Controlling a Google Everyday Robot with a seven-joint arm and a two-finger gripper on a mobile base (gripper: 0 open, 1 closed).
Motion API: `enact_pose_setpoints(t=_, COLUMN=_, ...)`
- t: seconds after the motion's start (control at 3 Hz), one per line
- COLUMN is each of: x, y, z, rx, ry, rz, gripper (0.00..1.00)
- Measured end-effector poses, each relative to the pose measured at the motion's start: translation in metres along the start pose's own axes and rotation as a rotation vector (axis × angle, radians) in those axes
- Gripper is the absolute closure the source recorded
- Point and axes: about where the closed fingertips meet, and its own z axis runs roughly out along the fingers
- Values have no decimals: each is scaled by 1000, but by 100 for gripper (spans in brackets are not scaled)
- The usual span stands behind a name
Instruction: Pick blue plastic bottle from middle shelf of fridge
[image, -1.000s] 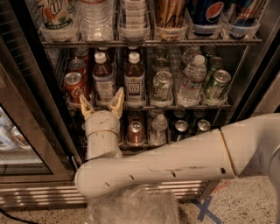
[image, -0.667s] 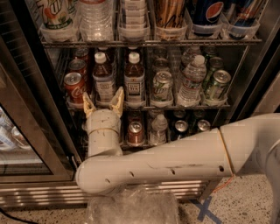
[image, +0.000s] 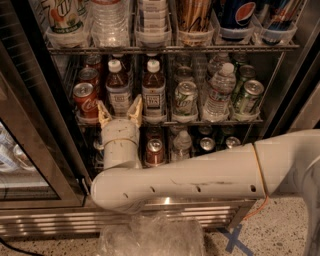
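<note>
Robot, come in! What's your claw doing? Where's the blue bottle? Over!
Gripper open, right in front of blue plastic bottle. Bottle upright on middle shelf, not gripped. Coca-Cola can close beside it.

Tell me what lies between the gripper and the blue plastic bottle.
Nothing, by the camera view: the open gripper sits right at the blue plastic bottle, one fingertip to each side of its base.

This is probably a shop or break room: a glass-door fridge (image: 45, 100) holds rows of drinks (image: 186, 97). The gripper (image: 120, 110) is at its middle shelf (image: 215, 121).
</note>
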Motion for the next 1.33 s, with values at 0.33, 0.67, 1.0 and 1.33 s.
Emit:
enact_pose_setpoints(t=0.33, x=1, y=1, z=15, rx=-9, ry=8, rz=-2, gripper=26)
enact_pose_setpoints(t=0.67, x=0, y=0, z=23, rx=-13, ry=12, rz=-5, gripper=42)
enact_pose_setpoints(t=1.0, x=0, y=0, z=23, rx=-13, ry=12, rz=-5, gripper=65)
enact_pose_setpoints(t=1.33, x=0, y=0, z=23, rx=-13, ry=12, rz=-5, gripper=89)
